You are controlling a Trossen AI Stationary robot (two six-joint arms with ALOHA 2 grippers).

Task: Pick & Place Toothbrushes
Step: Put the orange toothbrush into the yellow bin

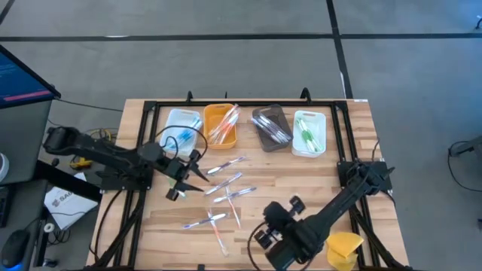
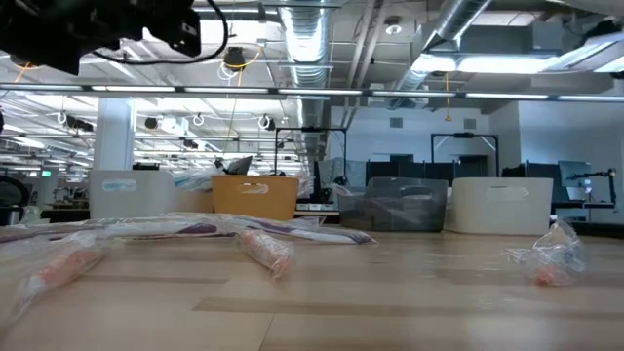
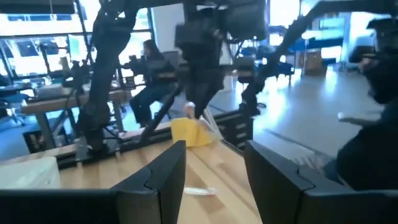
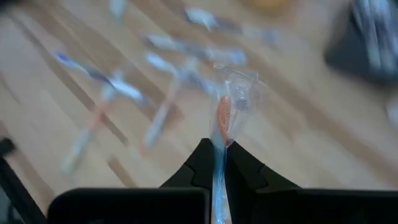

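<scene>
Toothbrush [image 4: 222, 134], a thin orange-headed plastic stick in crinkly clear wrap, was pinched just below its head by the right gripper [image 4: 217, 163] above the wooden worktop [image 1: 301, 181]; light, stiff and probably slippery, it seemingly favoured this hold, while the left gripper [image 3: 211, 168] hung spread.

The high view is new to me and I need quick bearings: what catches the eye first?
Four trays line the table's far side, holding sorted toothbrushes. More wrapped toothbrushes lie scattered mid-table. The right gripper, near the front edge, has its jaws shut on a wrapped orange toothbrush; the left gripper hovers left of the scatter.
</scene>
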